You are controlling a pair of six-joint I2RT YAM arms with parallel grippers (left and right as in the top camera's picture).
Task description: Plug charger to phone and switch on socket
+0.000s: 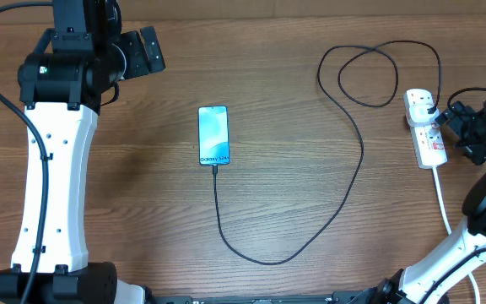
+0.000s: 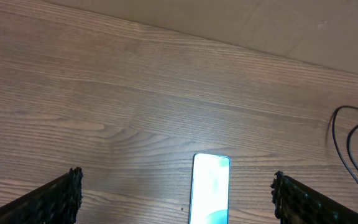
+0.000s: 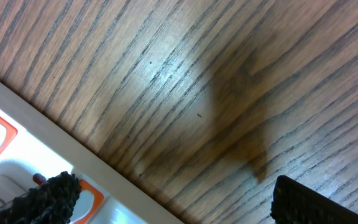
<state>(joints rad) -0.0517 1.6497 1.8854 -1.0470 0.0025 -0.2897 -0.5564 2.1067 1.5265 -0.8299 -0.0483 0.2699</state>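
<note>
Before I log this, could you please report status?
Left claw open, clear of phone. Right claw open beside socket. Charger appears plugged at both ends. Nothing blocking.

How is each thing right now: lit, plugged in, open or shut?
phone: screen lit, charger looks plugged in.
charger: looped, plug in the socket.
socket: switch position unclear.
left gripper: open, empty.
right gripper: open, empty, by the socket.

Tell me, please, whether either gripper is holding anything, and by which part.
Nothing is held. The left gripper has open jaws above the table near the phone; the right gripper has open jaws by the socket, empty too.
</note>
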